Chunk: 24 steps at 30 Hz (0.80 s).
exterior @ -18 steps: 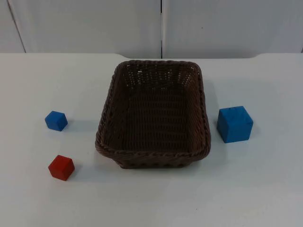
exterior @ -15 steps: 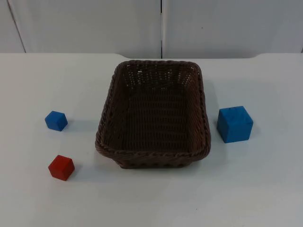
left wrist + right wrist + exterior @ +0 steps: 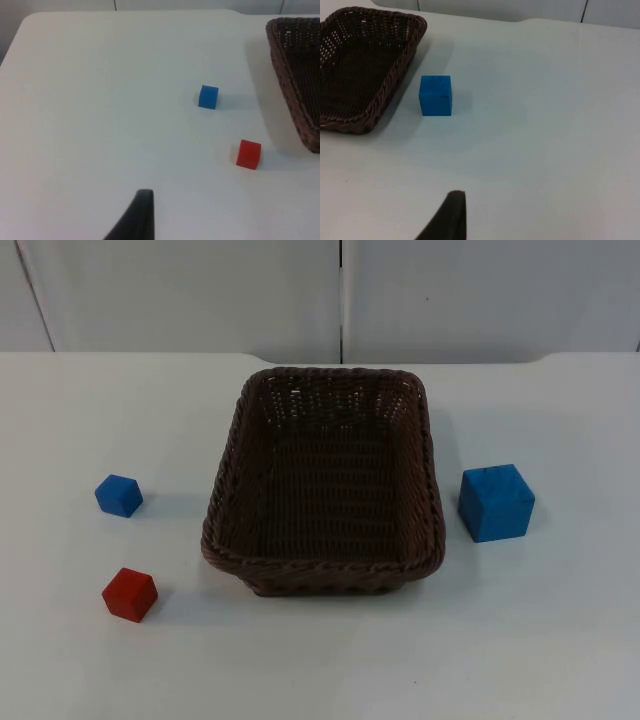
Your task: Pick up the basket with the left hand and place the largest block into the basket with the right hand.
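Nothing is gripped yet: the basket (image 3: 325, 485) sits mid-frame, the big block (image 3: 496, 502) just right of it, so the left gripper (image 3: 135, 220), jaw state untellable like the right gripper's, should reach the rim.

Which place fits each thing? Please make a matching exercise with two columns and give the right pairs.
Things:
1. basket
2. big blue block
3. small blue block
4. red block

Places in the top view:
A. nearest the front edge, at picture left
B. right of the basket
C. middle of the table
D. left of the basket, behind the red block

Pairs: 1-C, 2-B, 3-D, 4-A
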Motion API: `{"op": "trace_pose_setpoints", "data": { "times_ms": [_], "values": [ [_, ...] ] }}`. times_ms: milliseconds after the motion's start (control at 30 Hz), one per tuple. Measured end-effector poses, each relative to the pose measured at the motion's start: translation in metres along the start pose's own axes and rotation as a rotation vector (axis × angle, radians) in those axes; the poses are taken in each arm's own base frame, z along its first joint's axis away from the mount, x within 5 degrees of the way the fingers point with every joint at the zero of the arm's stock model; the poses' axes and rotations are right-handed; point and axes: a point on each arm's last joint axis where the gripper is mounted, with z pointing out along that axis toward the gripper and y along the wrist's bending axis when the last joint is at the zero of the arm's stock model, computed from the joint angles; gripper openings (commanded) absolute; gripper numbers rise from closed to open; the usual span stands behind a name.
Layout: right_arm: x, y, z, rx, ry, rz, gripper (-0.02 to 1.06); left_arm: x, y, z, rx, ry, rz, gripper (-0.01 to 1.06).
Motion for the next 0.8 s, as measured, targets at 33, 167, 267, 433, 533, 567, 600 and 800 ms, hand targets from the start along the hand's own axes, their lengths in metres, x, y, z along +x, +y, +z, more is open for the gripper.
{"op": "trace_pose_setpoints", "data": {
  "times_ms": [33, 167, 267, 433, 533, 567, 600, 800],
  "values": [
    [0.0, 0.0, 0.0, 0.0, 0.0, 0.0, 1.05, 0.0, 0.0, 0.0, 0.004, -0.002, -0.002, 1.05],
    [0.0, 0.0, 0.0, -0.001, 0.0, 0.001, 1.05, -0.007, -0.001, -0.001, 0.012, -0.002, -0.007, 1.05],
    [0.0, 0.0, 0.0, -0.001, 0.0, 0.001, 1.05, -0.015, -0.001, -0.001, 0.012, -0.001, -0.007, 1.05],
    [0.0, 0.0, 0.0, -0.001, 0.0, 0.001, 1.05, -0.028, -0.002, 0.005, 0.017, 0.033, -0.013, 1.05],
    [0.0, 0.0, 0.0, -0.001, 0.0, 0.001, 1.05, -0.038, -0.004, 0.013, 0.037, 0.058, -0.03, 1.05],
    [0.0, 0.0, 0.0, -0.001, 0.0, 0.001, 1.05, -0.042, -0.004, 0.016, 0.04, 0.071, -0.033, 1.05],
    [0.0, 0.0, 0.0, -0.001, 0.0, 0.001, 1.05, -0.042, -0.004, 0.016, 0.04, 0.071, -0.033, 1.05],
    [0.0, 0.0, 0.0, -0.001, 0.0, 0.001, 1.05, -0.059, -0.006, 0.032, 0.058, 0.137, -0.053, 1.05]
  ]
}}
